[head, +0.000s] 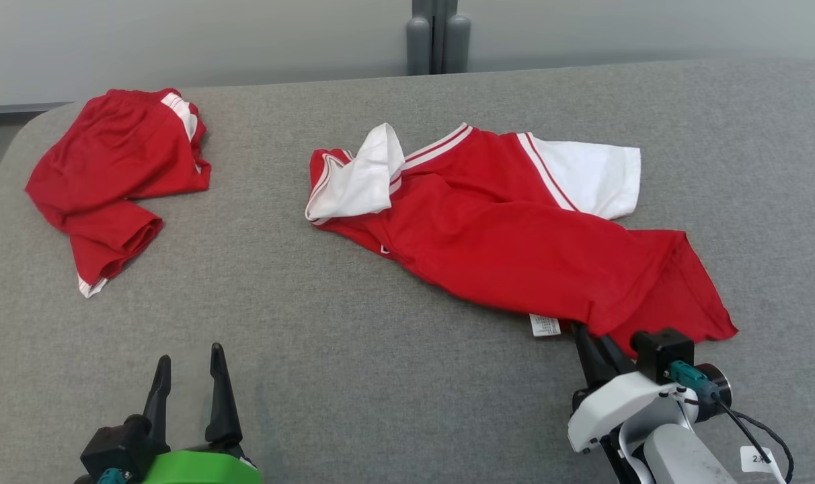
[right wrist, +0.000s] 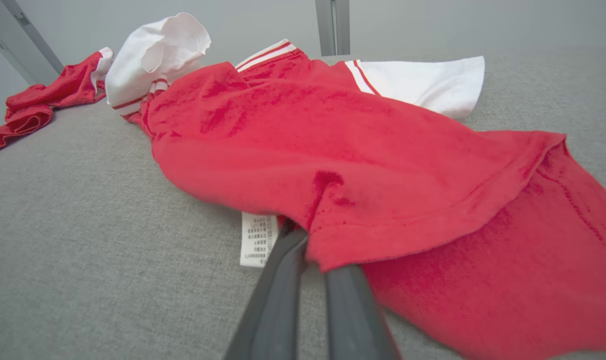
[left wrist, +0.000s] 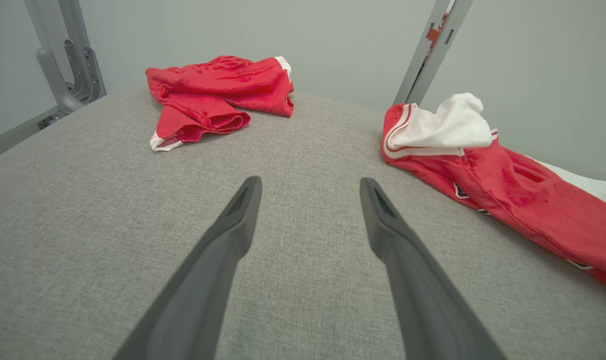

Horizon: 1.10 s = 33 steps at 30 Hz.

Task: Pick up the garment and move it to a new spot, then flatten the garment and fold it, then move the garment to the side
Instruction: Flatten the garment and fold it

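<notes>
I have the right gripper (head: 592,341) pinched narrow on the near hem of the red-and-white shirt (head: 515,249) — the cloth bunches over the closed fingers. The shirt lies crumpled across the middle of the grey table (head: 380,390), one white sleeve flipped up at its left end. A white care tag (head: 545,325) pokes out just beside that gripper — its print is too small for me to read. My left gripper (head: 189,354) hovers near the table's front edge, spread wide and empty. Red shorts (head: 115,181) lie well apart at the far left.

Shirt (head: 515,235) on table (head: 380,376), shorts (head: 111,175) far left
</notes>
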### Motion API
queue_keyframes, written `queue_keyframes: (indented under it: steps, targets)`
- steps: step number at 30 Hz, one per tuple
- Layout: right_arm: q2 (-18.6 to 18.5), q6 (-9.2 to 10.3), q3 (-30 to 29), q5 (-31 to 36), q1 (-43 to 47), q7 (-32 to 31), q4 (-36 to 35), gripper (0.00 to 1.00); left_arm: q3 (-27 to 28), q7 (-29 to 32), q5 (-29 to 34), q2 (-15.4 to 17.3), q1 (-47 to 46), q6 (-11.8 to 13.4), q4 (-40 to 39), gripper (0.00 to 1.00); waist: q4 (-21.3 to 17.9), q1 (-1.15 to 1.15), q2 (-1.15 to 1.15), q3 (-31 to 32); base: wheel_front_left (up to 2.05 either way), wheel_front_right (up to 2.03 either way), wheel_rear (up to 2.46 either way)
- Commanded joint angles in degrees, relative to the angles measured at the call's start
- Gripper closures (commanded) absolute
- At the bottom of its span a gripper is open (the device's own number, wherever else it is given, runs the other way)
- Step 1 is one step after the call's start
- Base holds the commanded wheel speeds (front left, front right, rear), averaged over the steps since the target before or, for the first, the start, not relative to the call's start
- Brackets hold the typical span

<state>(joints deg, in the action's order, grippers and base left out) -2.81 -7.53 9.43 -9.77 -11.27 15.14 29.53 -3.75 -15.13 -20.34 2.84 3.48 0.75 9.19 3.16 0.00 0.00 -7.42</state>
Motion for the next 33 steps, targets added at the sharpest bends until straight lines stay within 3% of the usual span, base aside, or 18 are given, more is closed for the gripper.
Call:
queue_keyframes:
  steps: [1,8,13,23,30,32,33]
  targets:
    - [-0.15,0.08,0.23,-0.41,0.95,0.02,-1.51,1.00,0.20,-0.03,0.51,0.09,-0.98,0.01,-0.16,0.00,-1.88,0.00,0.00,-0.07,0.00,0.00,0.00]
    - [-0.16,0.08,1.74,1.63,4.28,-0.56,-5.02,1.00,0.61,-0.03,0.92,0.09,-1.38,0.13,-0.37,0.00,-6.26,0.00,0.00,-0.30,0.00,0.00,0.00]
    - [-1.24,0.08,-0.43,2.39,7.97,-3.64,-6.97,1.00,0.84,-0.03,1.14,0.10,-1.71,-0.16,-0.24,0.00,-8.08,0.00,0.00,-0.94,0.00,0.00,0.00]
    - [-2.08,0.08,-9.09,4.80,8.78,-4.46,-5.04,1.00,0.97,-0.03,1.44,0.10,-2.47,-0.54,0.36,0.00,-8.72,0.00,0.00,-1.38,0.00,0.00,0.00]
    - [-1.99,0.08,-11.28,6.20,5.75,-3.27,-4.62,1.00,0.61,-0.03,1.47,0.10,-2.72,-0.61,0.55,0.00,-8.54,0.00,0.00,-1.24,0.00,0.00,0.00]
    - [-2.22,0.08,-12.05,6.67,5.17,-3.05,-4.38,0.82,0.45,-0.03,1.43,0.10,-2.86,-0.67,0.69,0.00,-8.29,0.00,0.00,-1.16,0.00,0.00,0.00]
    - [-2.29,0.09,-12.65,7.13,5.14,-2.97,-4.27,0.16,0.38,-0.03,1.36,0.10,-2.92,-0.64,0.71,0.00,-8.18,0.00,0.00,-1.13,0.00,0.00,0.00]
